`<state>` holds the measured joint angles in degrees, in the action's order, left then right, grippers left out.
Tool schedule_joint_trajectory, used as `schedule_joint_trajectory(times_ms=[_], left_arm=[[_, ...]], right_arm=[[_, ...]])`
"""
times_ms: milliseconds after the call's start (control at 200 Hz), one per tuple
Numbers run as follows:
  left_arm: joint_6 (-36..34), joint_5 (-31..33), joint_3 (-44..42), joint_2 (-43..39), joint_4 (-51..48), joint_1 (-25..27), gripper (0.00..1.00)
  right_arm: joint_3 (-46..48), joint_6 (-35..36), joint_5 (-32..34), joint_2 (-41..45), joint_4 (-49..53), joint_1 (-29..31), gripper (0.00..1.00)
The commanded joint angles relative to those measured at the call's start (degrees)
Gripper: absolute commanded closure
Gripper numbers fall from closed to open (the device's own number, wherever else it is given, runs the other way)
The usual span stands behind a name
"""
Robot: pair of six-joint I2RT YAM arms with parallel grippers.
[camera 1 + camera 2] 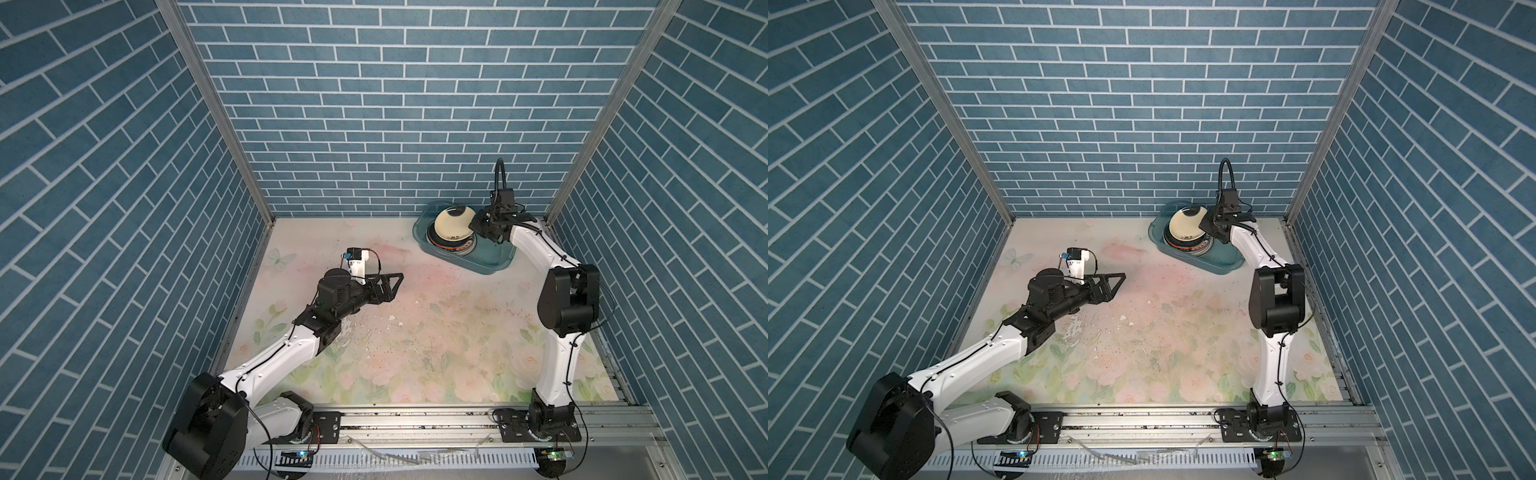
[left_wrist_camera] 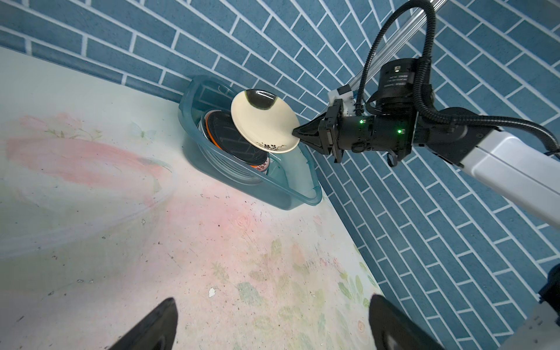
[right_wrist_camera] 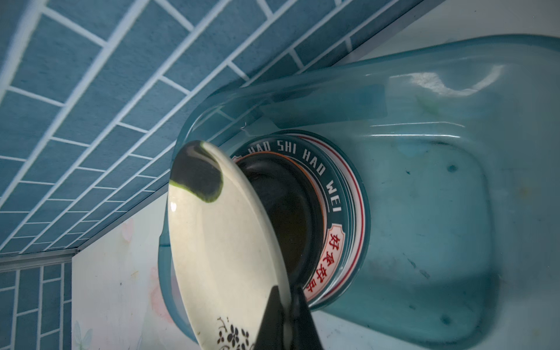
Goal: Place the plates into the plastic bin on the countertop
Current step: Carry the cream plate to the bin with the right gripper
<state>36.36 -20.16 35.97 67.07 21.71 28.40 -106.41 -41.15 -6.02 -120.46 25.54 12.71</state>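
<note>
One plate in hand: right gripper is clamped on the near rim of the cream plate with black blot, which is held steeply tilted. Just beyond and below the fingertips is the stack of plates, black one on top, inside the plastic bin. Cannot tell whether plate and stack are touching.

Risks, as I judge them:
- The thin edge grip lets the plate pivot or slip.
- A release at this tilt lands it on edge, chipping the stack or skidding against the bin wall.

Left gripper has its jaws wide apart and empty, well apart over the countertop.

Blue brick walls; grey alu rail, front.
</note>
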Motion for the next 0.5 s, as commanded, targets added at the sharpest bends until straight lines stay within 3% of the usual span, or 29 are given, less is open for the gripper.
schedule_joint_trajectory(times_ms=[0, 220, 410, 450, 495], left_arm=[[-1.5, 0.9, -0.7, -0.9, 0.0, -0.2, 0.0], [-1.9, 1.6, -0.6, -0.4, -0.7, -0.4, 0.01], [-2.1, 1.6, 0.0, 0.2, -1.8, -0.9, 0.0], [-2.2, 1.4, 0.2, 0.3, -1.8, -1.0, 0.0], [-2.2, 1.3, 0.2, 0.4, -1.8, -1.1, 0.01]], right_arm=[[-5.3, -2.4, -2.0, -3.5, 1.5, -0.3, 1.0], [-14.0, -2.9, -4.3, -11.1, 5.2, -0.4, 1.0], [-14.2, -2.9, -5.2, -12.4, 6.0, -0.4, 1.0], [-14.3, -3.0, -6.9, -12.7, 5.9, -0.4, 0.84], [-15.0, -3.1, -8.9, -13.2, 6.0, -0.4, 0.74]])
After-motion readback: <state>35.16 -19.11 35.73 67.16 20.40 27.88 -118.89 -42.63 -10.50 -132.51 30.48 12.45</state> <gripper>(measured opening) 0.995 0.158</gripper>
